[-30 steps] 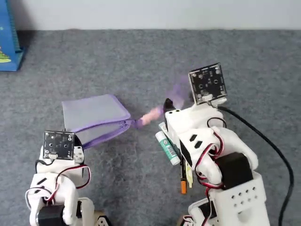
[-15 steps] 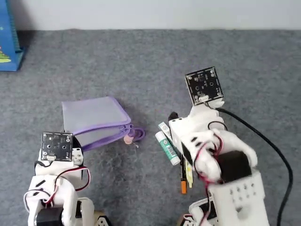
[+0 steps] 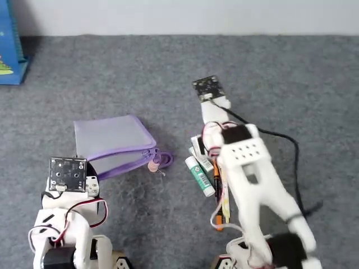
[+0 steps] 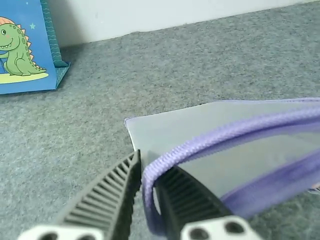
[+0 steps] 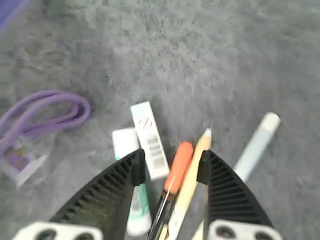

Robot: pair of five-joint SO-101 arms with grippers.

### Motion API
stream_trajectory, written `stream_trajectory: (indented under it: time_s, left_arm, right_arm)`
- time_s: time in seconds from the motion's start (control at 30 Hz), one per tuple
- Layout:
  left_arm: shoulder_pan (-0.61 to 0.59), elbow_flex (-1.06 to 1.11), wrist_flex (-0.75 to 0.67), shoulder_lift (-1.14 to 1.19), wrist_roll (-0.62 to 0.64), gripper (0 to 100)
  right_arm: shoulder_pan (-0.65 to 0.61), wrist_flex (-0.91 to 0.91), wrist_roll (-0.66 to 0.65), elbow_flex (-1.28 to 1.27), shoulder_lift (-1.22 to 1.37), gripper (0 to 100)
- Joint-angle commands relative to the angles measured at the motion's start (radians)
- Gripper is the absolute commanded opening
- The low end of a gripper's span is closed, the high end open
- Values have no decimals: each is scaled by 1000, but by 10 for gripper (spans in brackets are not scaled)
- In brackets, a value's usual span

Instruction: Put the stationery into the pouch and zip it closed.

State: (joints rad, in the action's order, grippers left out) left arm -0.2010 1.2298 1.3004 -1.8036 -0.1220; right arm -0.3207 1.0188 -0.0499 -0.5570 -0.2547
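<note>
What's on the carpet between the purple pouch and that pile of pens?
In the high view, a purple pull loop with a pink tag, then bare carpet.

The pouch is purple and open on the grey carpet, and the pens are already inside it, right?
No. The pouch is purple and open on the grey carpet, but the pens lie outside it, on the carpet beside it, as the high view shows.

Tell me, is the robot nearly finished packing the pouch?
Not nearly. The pouch lies unzipped, its edge pinched by the left gripper. The right gripper hangs open over the pens and glue stick. Nothing looks packed yet; zipping comes last.
</note>
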Motion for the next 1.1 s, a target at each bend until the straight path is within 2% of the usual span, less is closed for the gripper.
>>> stream_trajectory:
  time_s: [0.0, 0.13, 0.43, 0.83, 0.97, 1.07]
  left_arm:
    - [-2, -64, 3, -2, 11, 13]
    - [0, -117, 5, 26, 11, 13]
    - [2, -274, 32, 341, 14, 13]
    - [38, -200, 35, 212, 23, 13]
    - [38, -200, 44, 201, 44, 13]
    - [38, -191, 41, 199, 46, 13]
  right_arm:
    - [-36, -93, -29, 17, 113, 165]
    - [-84, -124, -29, 66, 226, 165]
    - [-88, -127, -29, 147, 337, 165]
    - [-59, -170, -32, 203, 463, 157]
    - [-27, -170, -103, 222, 498, 7]
    - [-5, -122, -107, 233, 487, 21]
